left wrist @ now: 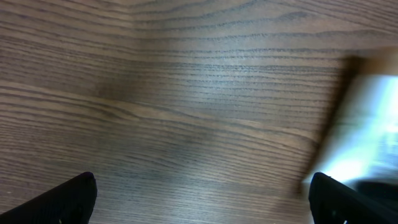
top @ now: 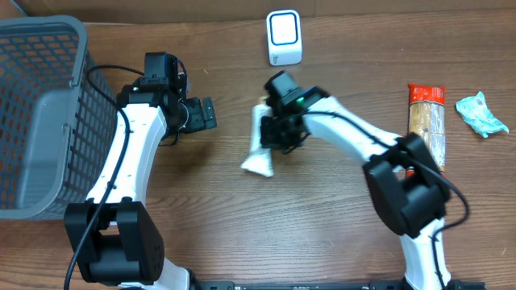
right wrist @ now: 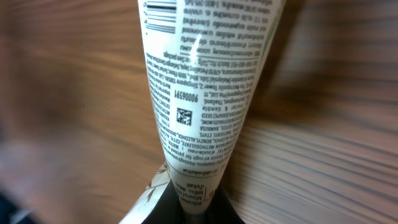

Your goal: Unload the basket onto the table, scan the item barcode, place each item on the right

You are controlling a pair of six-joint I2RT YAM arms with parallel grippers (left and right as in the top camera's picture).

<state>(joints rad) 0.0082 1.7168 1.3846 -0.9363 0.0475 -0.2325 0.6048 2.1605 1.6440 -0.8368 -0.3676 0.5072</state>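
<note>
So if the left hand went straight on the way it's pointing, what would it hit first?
Probably the white tube in the right hand: overhead, the open left hand points toward it. Its wrist view puts the tube off to one side, though, so it could miss.

**Worktop surface and lighting**

A dark brown wooden worktop [top: 242, 234] fills the overhead view, its grain running left to right. A paler tan band [top: 201, 6] borders its far edge; what it is cannot be told. In the left wrist view, soft light leaves a faint sheen on the wood.
</note>
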